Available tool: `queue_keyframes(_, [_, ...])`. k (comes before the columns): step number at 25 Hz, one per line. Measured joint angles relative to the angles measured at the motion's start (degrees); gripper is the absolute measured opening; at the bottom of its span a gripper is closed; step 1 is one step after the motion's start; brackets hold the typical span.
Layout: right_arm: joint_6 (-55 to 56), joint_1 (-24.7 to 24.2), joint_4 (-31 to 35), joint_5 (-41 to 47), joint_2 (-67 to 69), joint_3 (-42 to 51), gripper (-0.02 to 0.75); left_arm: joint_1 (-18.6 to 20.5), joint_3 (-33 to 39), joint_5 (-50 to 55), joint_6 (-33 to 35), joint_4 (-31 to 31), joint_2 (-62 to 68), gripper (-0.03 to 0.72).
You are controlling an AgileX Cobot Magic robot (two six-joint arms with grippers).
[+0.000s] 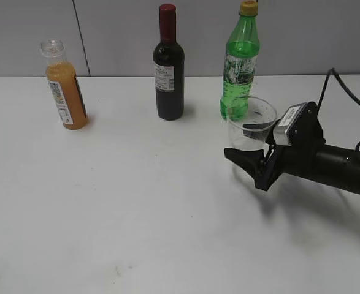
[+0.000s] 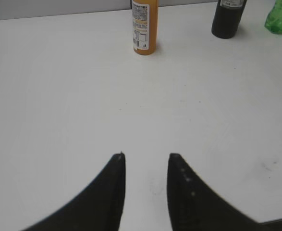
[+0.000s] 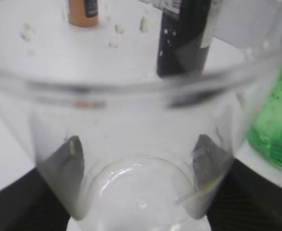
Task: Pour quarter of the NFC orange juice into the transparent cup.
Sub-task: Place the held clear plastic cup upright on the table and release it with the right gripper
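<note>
The NFC orange juice (image 1: 66, 92) stands capless at the far left of the white table (image 1: 137, 202). It also shows in the left wrist view (image 2: 144, 29) and in the right wrist view (image 3: 82, 12). The transparent cup (image 1: 252, 119) is held upright at the right, just in front of the green bottle, and it is empty. My right gripper (image 1: 253, 150) has one finger on each side of the cup's lower wall, shut on the cup (image 3: 141, 96). My left gripper (image 2: 146, 156) is open and empty over bare table, well short of the juice, and is out of the exterior view.
A dark wine bottle (image 1: 168, 67) stands at the back centre. A green soda bottle (image 1: 240, 61) stands right behind the cup. The wall runs close behind the bottles.
</note>
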Motion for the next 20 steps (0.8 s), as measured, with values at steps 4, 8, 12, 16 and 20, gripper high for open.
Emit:
queue_keyframes(4, [0.05, 0.07, -8.34, 0.00, 0.00, -1.98, 0.537, 0.00, 0.00, 0.00, 0.00, 0.00, 0.00, 0.236])
queue_keyframes(8, [2.71, 1.80, -14.56, 0.05, 0.00, -6.61, 0.537, 0.00, 0.00, 0.00, 0.00, 0.00, 0.00, 0.236])
queue_keyframes(12, [8.81, 4.96, -16.19, 0.11, 0.00, -11.96, 0.537, 0.00, 0.00, 0.00, 0.00, 0.00, 0.00, 0.236])
queue_keyframes(16, [13.78, 8.94, -16.88, 0.05, 0.25, -16.63, 0.537, 0.00, 0.00, 0.00, 0.00, 0.00, 0.00, 0.236])
queue_keyframes(20, [18.80, 11.64, -18.47, -0.14, 3.22, -21.61, 0.537, 0.00, 0.00, 0.00, 0.00, 0.00, 0.00, 0.236])
